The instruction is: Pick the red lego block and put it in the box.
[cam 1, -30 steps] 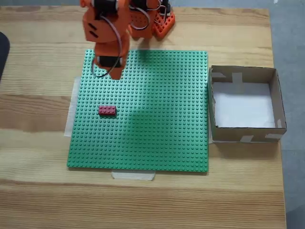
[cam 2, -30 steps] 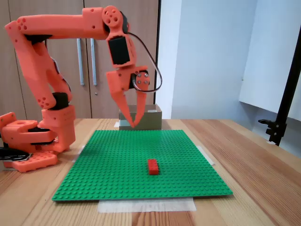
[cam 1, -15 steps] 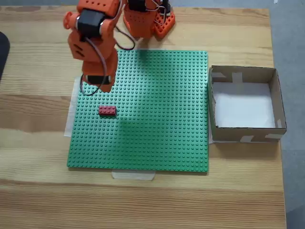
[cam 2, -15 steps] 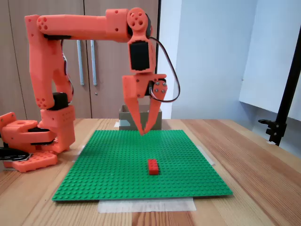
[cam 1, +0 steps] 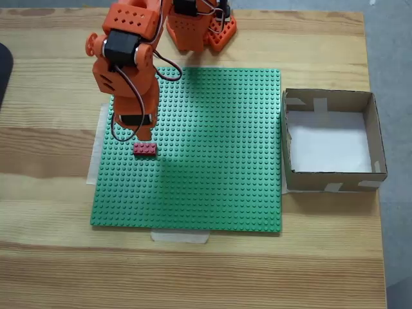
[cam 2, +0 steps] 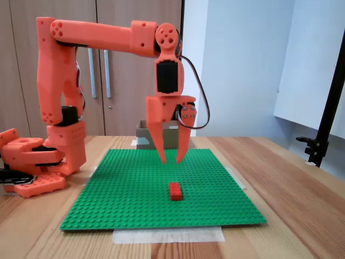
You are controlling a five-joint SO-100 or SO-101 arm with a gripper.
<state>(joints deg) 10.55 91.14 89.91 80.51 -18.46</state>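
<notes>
The red lego block (cam 1: 145,149) (cam 2: 175,191) lies flat on the green baseplate (cam 1: 219,167) (cam 2: 124,199), on its left part in the top-down fixed view. My orange gripper (cam 2: 172,161) (cam 1: 141,135) hangs point-down just above and slightly behind the block, without touching it. Its fingers stand apart with nothing between them, so it is open. The box (cam 1: 329,98) (cam 2: 142,139) sits off the baseplate's right edge in the top-down fixed view, brown-walled with a white bottom, and holds nothing. In the side fixed view the box is partly hidden behind the gripper.
The arm's base (cam 1: 199,29) (cam 2: 32,167) is clamped at the table's far edge. Pale tape (cam 1: 180,237) sticks out under the baseplate. A black stand (cam 2: 323,124) rises at the right. A dark object (cam 1: 3,67) sits at the left table edge.
The arm has reached forward and down, carrying the gripper from behind the baseplate's middle to just above the red block. Its fingers have spread from shut to open.
</notes>
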